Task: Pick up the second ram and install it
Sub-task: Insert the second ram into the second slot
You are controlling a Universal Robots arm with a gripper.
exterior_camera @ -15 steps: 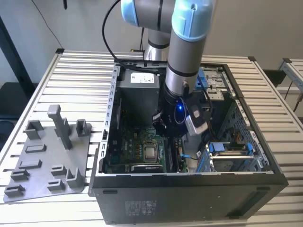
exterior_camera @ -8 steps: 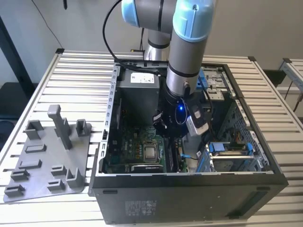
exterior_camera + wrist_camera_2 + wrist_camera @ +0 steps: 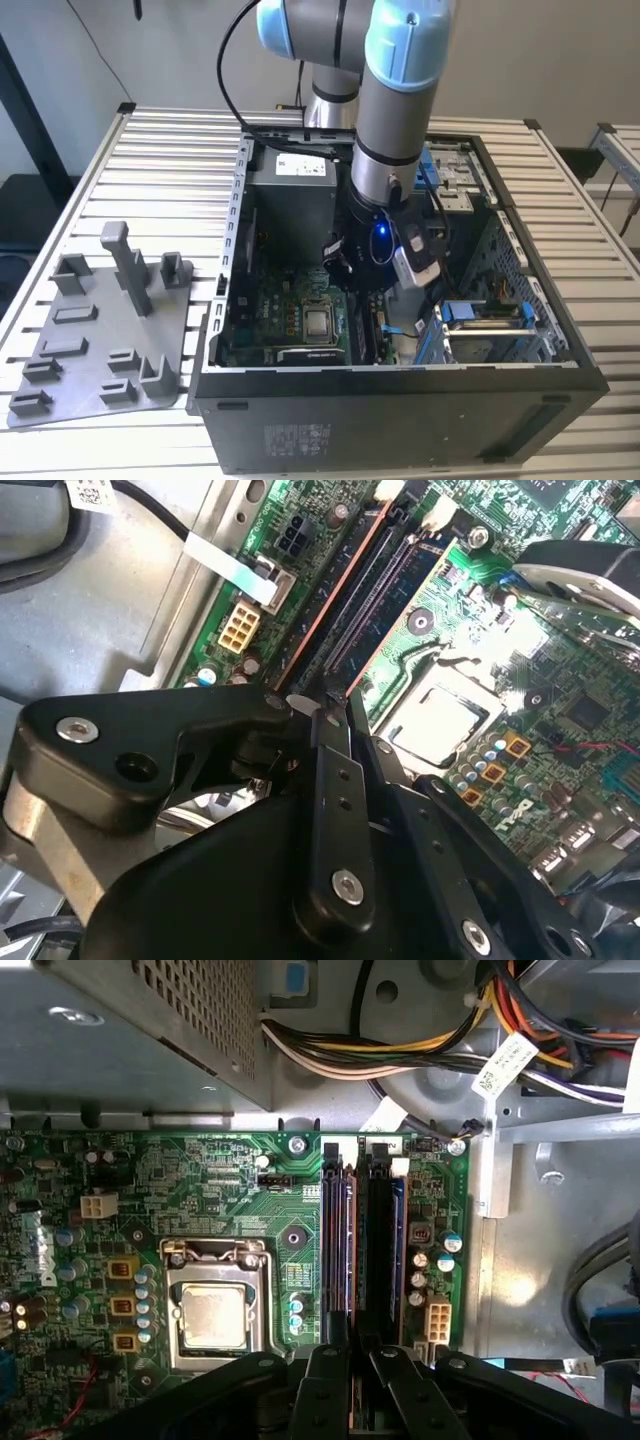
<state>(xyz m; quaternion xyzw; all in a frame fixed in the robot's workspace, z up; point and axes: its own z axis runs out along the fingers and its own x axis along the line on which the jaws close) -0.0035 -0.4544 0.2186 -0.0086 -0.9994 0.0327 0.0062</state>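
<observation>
My gripper (image 3: pixel 372 288) is low inside the open computer case (image 3: pixel 400 415), over the memory slots of the green motherboard (image 3: pixel 285 312). In both wrist views the black fingertips (image 3: pixel 335 720) stand together at the near end of the slots. The second ram (image 3: pixel 347 1250) stands upright in the slot nearer the processor. Its thin brown top edge (image 3: pixel 400 615) runs away from my gripper (image 3: pixel 330 698) (image 3: pixel 355 1352). I cannot tell whether the fingers pinch the stick or only touch it. Another stick (image 3: pixel 385 1250) sits in the neighbouring slot.
The processor socket (image 3: pixel 213 1317) lies beside the slots, and a white power connector (image 3: pixel 436 1320) sits on their other side. The power supply box (image 3: pixel 130 1030) and a cable bundle (image 3: pixel 420 1055) lie beyond. A grey holder tray (image 3: pixel 100 330) rests on the slatted table at the exterior view's left.
</observation>
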